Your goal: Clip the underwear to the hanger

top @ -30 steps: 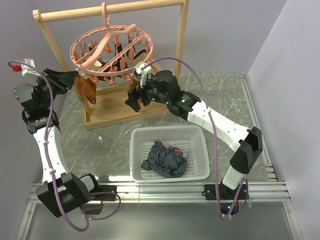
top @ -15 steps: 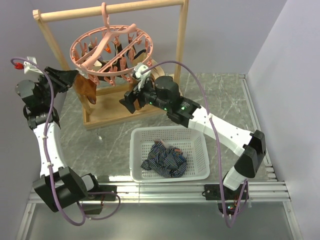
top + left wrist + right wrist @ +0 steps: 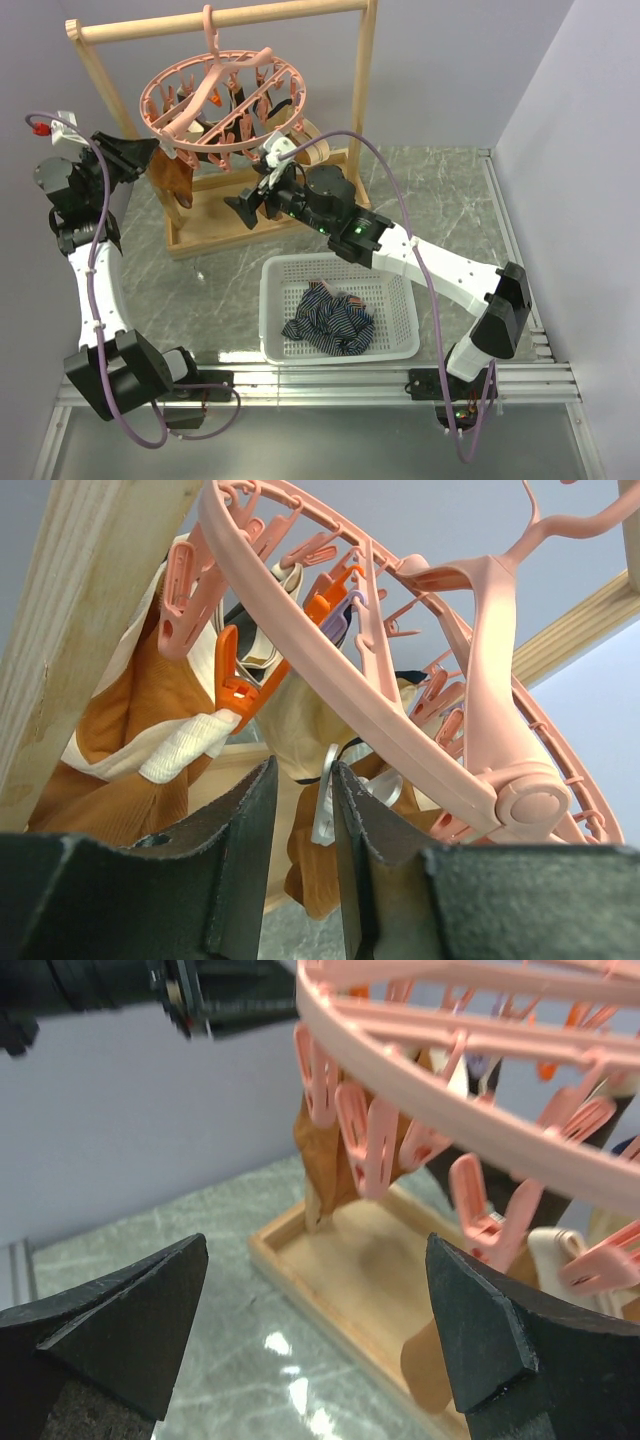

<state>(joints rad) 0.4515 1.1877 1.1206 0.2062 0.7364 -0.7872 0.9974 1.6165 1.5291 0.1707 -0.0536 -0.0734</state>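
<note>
The navy striped underwear (image 3: 330, 320) lies crumpled in the white basket (image 3: 335, 262); no gripper touches it. The pink ring hanger (image 3: 225, 100) hangs by its hook from the wooden rack and shows in both wrist views (image 3: 330, 670) (image 3: 470, 1050). My left gripper (image 3: 150, 152) is at the hanger's left rim, its jaws a narrow gap apart with a clear grey clip between them (image 3: 300, 810). My right gripper (image 3: 250, 205) is wide open and empty below the hanger's front rim, over the rack's base (image 3: 320, 1330).
The wooden rack (image 3: 220, 20) stands on a tray-like wooden base (image 3: 215, 225). Brown and tan garments (image 3: 172, 178) hang from the hanger's clips. The basket sits in front of the rack, near the table's front edge.
My right gripper has moved left, from under the hanger's right side to under its front rim. The left gripper has hardly moved. The underwear has not moved.
</note>
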